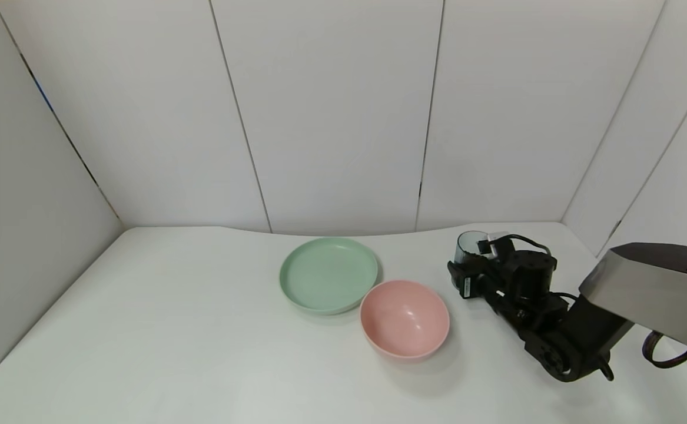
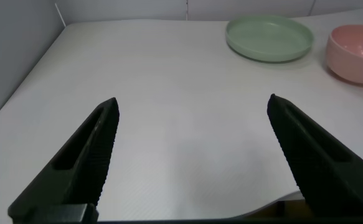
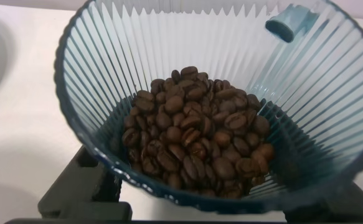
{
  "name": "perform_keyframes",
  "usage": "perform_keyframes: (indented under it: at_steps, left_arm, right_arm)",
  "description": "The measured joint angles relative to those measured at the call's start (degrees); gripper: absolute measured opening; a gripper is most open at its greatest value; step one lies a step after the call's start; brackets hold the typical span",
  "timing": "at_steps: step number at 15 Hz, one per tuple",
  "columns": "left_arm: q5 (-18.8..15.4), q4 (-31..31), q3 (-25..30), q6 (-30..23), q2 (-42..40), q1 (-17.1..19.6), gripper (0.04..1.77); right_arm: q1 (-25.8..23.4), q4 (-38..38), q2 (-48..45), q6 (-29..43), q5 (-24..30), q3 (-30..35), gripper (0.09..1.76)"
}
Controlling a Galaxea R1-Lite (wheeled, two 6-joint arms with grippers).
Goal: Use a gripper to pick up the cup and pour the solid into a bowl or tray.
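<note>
The right gripper is clamping the ribbed cup near the table's far right corner, coffee beans heaped inside. The left gripper is hanging spread apart, touching nothing, over the near left edge.

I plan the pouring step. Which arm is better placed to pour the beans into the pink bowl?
Right. The right tool is already at the cup of beans, beside the pink bowl. The left tool is open, far across the table.

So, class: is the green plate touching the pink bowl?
Cannot tell. In the head view the green plate and pink bowl rims meet without a visible gap; the left wrist view doesn't settle it.
</note>
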Motion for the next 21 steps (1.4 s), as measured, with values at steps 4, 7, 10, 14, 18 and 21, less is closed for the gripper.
perform_keyframes:
  at_steps: [4, 7, 10, 14, 18, 21]
  left_arm:
    - [0.0, 0.0, 0.0, 0.0, 0.0, 0.0, 1.72]
    - [0.0, 0.0, 0.0, 0.0, 0.0, 0.0, 1.72]
    - [0.0, 0.0, 0.0, 0.0, 0.0, 0.0, 1.72]
    - [0.0, 0.0, 0.0, 0.0, 0.0, 0.0, 1.72]
    - [0.0, 0.0, 0.0, 0.0, 0.0, 0.0, 1.72]
    - [0.0, 0.0, 0.0, 0.0, 0.0, 0.0, 1.72]
  right_arm:
    - [0.0, 0.02, -0.55, -0.63, 0.1, 0.18, 1.36]
    - [-0.05, 0.2, -1.57, -2.01, 0.29, 0.44, 1.36]
    - [-0.09, 0.59, -3.52, -4.38, 0.71, 0.96, 1.36]
    - [0.35, 6.29, -7.98, -6.34, 0.77, 1.68, 1.36]
    - [1.66, 19.44, -15.02, -7.39, 0.41, 0.16, 1.36]
    - [3.0, 29.7, -20.22, -8.9, 0.16, -2.66, 1.36]
